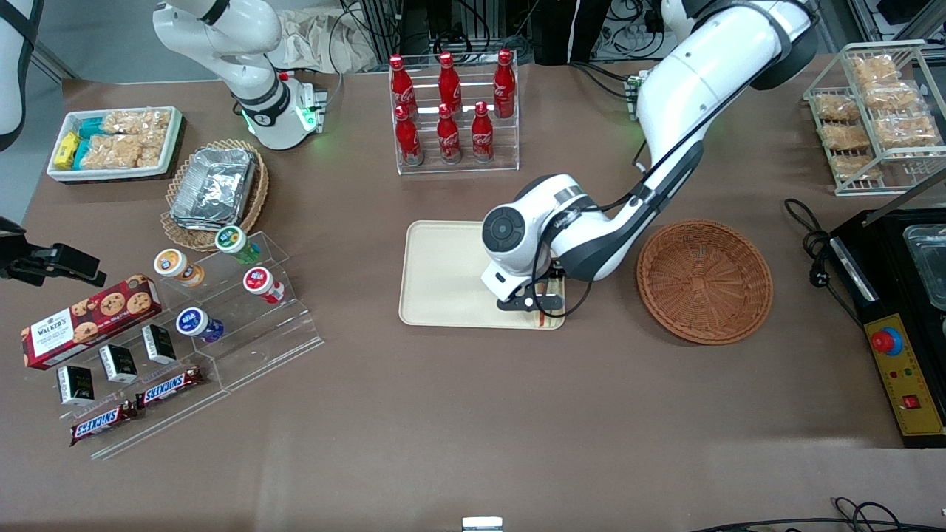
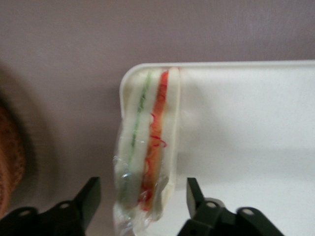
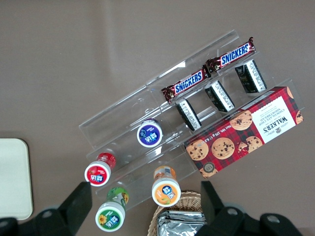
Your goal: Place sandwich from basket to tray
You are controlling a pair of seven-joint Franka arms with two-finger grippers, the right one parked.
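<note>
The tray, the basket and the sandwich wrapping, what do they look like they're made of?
Tray: probably matte cream plastic, smooth with a moulded rim.
Basket: reddish-brown woven wicker; the weave shows.
Sandwich: seemingly wrapped in clear glossy film, crinkled with highlights.
The gripper is over the tray's corner, jaws open either side of it.

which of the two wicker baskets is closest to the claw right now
The reddish-brown round basket, lying beside the tray where the claw hangs open around the sandwich. The lighter lacy-rimmed basket holds foil trays, toward the parked arm's end.
</note>
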